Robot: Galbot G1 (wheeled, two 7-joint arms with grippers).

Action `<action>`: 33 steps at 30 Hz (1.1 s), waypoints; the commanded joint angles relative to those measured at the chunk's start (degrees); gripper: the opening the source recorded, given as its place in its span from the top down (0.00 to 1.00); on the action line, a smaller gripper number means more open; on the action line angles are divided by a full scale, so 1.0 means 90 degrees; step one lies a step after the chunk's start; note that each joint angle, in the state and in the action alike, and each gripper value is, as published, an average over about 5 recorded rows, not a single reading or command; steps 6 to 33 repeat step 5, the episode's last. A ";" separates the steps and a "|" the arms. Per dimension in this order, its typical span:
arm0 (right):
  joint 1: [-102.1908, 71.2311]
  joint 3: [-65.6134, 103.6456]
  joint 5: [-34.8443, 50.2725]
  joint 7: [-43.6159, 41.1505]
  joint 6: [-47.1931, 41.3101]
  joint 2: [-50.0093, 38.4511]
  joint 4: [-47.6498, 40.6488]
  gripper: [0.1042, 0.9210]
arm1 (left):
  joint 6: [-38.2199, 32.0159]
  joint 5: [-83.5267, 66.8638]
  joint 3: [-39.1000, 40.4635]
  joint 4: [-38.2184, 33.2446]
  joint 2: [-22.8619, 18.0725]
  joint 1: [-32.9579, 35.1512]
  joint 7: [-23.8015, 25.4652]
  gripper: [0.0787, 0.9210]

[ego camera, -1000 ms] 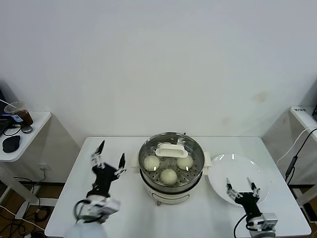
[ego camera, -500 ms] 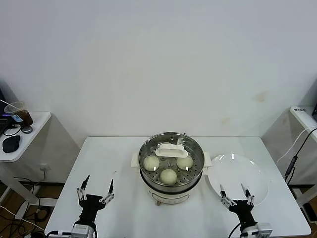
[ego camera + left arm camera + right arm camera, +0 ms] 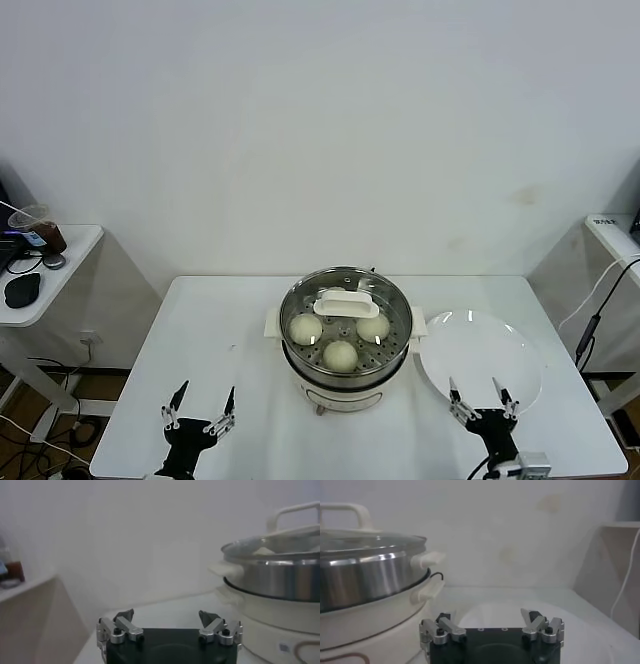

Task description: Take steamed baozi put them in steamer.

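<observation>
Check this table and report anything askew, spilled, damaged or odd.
Nothing stands out. The steamer sits upright with its glass lid squarely on and three baozi visible inside. The white plate lies flat and bare. Left gripper and right gripper are open at the near edge.

Lab-like room, bare white wall [image 3: 320, 120], white table [image 3: 240, 330]
</observation>
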 commanded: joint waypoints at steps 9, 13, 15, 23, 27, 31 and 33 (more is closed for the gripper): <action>-0.0341 0.0070 -0.0415 0.0076 -0.0251 0.0165 0.0220 0.12 | 0.0173 -0.0287 0.0133 -0.0294 0.0086 0.0291 0.0069 0.12; -0.0341 0.0070 -0.0415 0.0076 -0.0251 0.0165 0.0220 0.12 | 0.0173 -0.0287 0.0133 -0.0294 0.0086 0.0291 0.0069 0.12; -0.0341 0.0070 -0.0415 0.0076 -0.0251 0.0165 0.0220 0.12 | 0.0173 -0.0287 0.0133 -0.0294 0.0086 0.0291 0.0069 0.12; -0.0341 0.0070 -0.0415 0.0076 -0.0251 0.0165 0.0220 0.12 | 0.0173 -0.0287 0.0133 -0.0294 0.0086 0.0291 0.0069 0.12; -0.0341 0.0070 -0.0415 0.0076 -0.0251 0.0165 0.0220 0.12 | 0.0173 -0.0287 0.0133 -0.0294 0.0086 0.0291 0.0069 0.12; -0.0341 0.0070 -0.0415 0.0076 -0.0251 0.0165 0.0220 0.12 | 0.0173 -0.0287 0.0133 -0.0294 0.0086 0.0291 0.0069 0.12; -0.0341 0.0070 -0.0415 0.0076 -0.0251 0.0165 0.0220 0.12 | 0.0173 -0.0287 0.0133 -0.0294 0.0086 0.0291 0.0069 0.12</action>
